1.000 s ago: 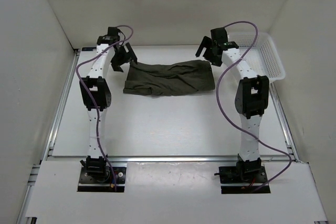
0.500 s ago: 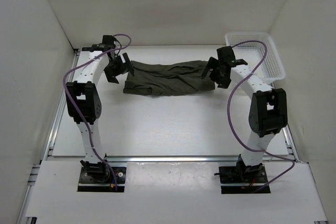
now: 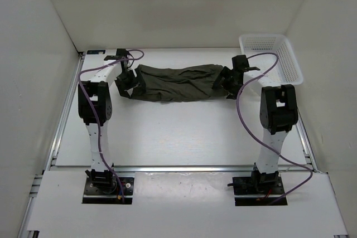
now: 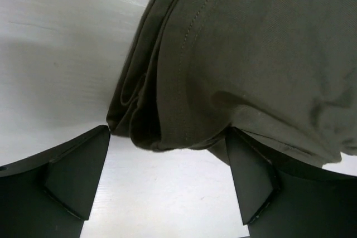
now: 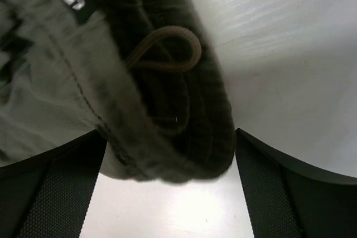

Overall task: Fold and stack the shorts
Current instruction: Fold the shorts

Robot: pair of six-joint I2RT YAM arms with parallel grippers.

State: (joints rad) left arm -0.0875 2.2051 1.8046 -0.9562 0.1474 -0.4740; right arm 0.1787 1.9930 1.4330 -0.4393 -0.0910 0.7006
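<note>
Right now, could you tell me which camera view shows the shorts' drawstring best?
The right wrist view: the drawstring loops close-up across the waistband. The top view shows the whole shorts, the cord too small to see; the left wrist view shows only the opposite, stitched end.

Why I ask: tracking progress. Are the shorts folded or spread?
Folded: the shorts lie as a narrow band, with stacked layers at one end.

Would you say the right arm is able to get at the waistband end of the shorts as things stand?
Probably yes: the open right gripper straddles the waistband end of the shorts, with nothing in between.
</note>
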